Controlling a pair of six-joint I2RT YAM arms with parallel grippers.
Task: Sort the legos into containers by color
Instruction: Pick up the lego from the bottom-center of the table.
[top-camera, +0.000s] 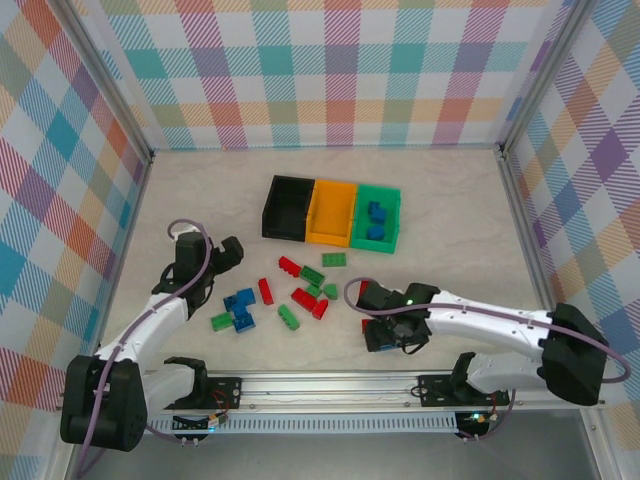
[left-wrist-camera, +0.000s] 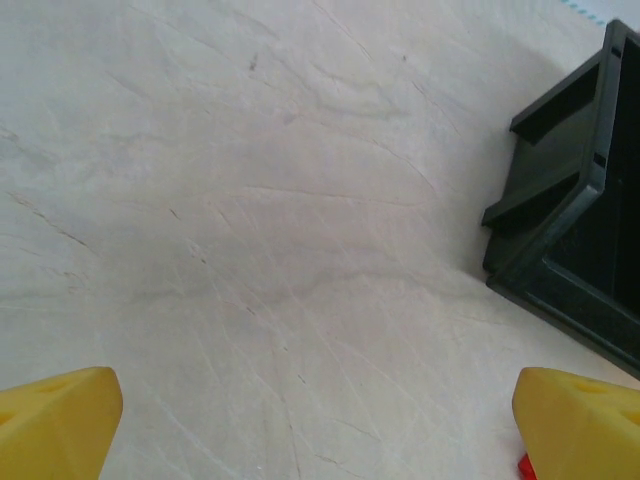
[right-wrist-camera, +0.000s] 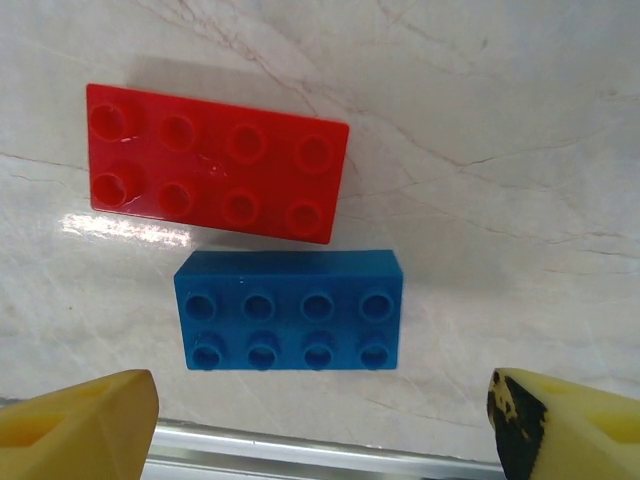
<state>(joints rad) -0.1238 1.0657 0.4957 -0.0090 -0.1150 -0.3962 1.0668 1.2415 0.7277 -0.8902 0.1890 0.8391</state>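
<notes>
Top view first: the right gripper (top-camera: 384, 332) sits right over the blue brick (top-camera: 373, 340), while the left gripper (top-camera: 225, 255) is well off to that brick's left, so the right arm is clearly nearer. The green bin (top-camera: 375, 245), which already has blue legos in it, lies beyond the brick, away from the arm bases.

Right wrist view gives what the top can't. The blue brick (right-wrist-camera: 288, 310) lies flat just ahead of the right gripper (right-wrist-camera: 322, 425), long axis running finger to finger, with a red brick (right-wrist-camera: 215, 165) just beyond it. Jaws are spread wide and holding nothing.

Left wrist view: the left gripper (left-wrist-camera: 320, 430) is spread wide too, over bare table, with the black bin (left-wrist-camera: 560, 200) ahead.
</notes>
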